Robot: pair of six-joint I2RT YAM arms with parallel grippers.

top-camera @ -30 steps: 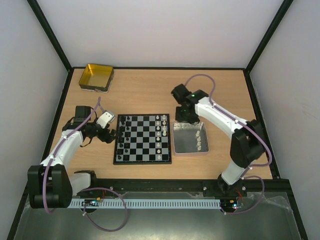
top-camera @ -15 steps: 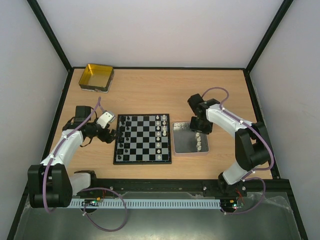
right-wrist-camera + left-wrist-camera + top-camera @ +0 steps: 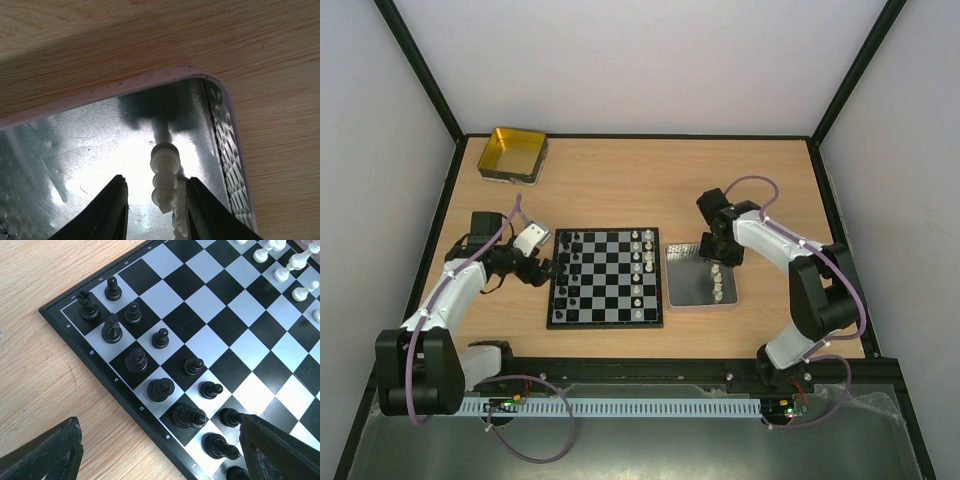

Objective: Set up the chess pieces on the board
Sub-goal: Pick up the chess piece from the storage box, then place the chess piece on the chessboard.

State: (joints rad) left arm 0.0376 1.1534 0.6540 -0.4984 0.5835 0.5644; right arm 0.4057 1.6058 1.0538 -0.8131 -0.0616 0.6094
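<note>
Silver tray (image 3: 226, 150) fills the R wrist view. In the last sec the right gripper (image 3: 155, 182) swung over from the tray's far corner and now sits above the spare white pcs. Its jaws are partway in around one white piece (image 3: 164, 172), w/ gaps on both sides, so nothing's held yet. We judge the next pick is starting. The board (image 3: 605, 322) lies just left of the tray, almost touching it. The left gripper (image 3: 160, 440) is wide open and empty, w/ the black pieces (image 3: 136, 360) just ahead.

The light wooden counter (image 3: 620, 180) fills the middle of the frame. The board (image 3: 605, 278) lies at its centre with a silver tray (image 3: 686, 288) just right of it. A yellow tin (image 3: 512, 152) sits well apart at upper left.
</note>
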